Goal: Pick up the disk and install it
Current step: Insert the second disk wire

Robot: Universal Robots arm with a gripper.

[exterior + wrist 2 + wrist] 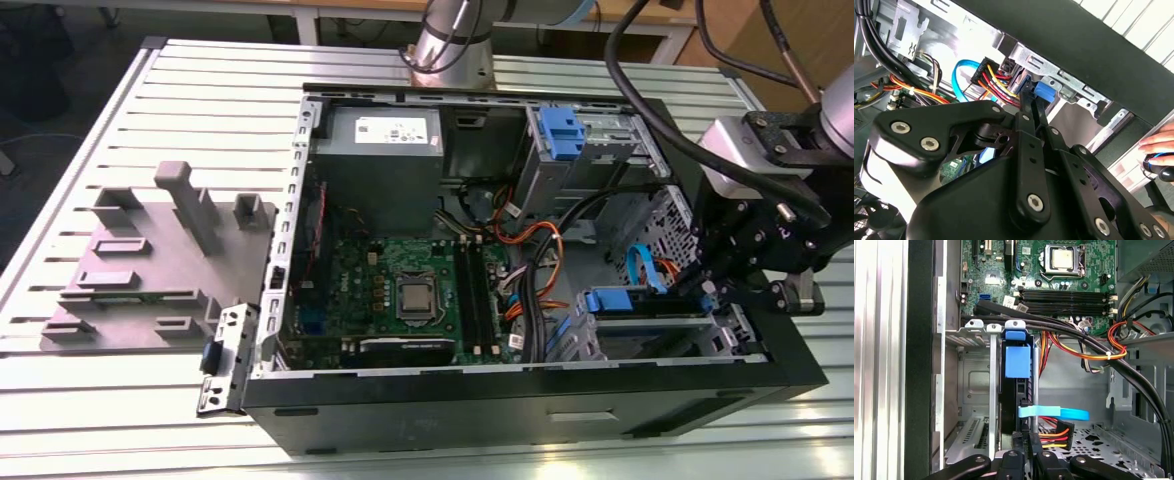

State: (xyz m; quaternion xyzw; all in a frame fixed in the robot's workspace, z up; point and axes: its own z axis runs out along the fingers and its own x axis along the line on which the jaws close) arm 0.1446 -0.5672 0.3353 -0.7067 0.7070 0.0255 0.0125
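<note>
Install step, not pickup; the gripper is down at the drive cage in the near corner of the PC case, on the exterior view's right; the disk sits edge-on in a cage slot with its blue rail tab facing the first wrist view; disk looks mostly seated, judging by how deep it sits between the cage walls; the gripper's fingers are drawn together, tips at the blue tab and drive edge in the second wrist view; can't confirm they actually clamp the disk; SATA cable and power plug hang just beside the disk; any further push has to go straight along the slot and keep off those cables; a person's hand rests outside the case.
</note>
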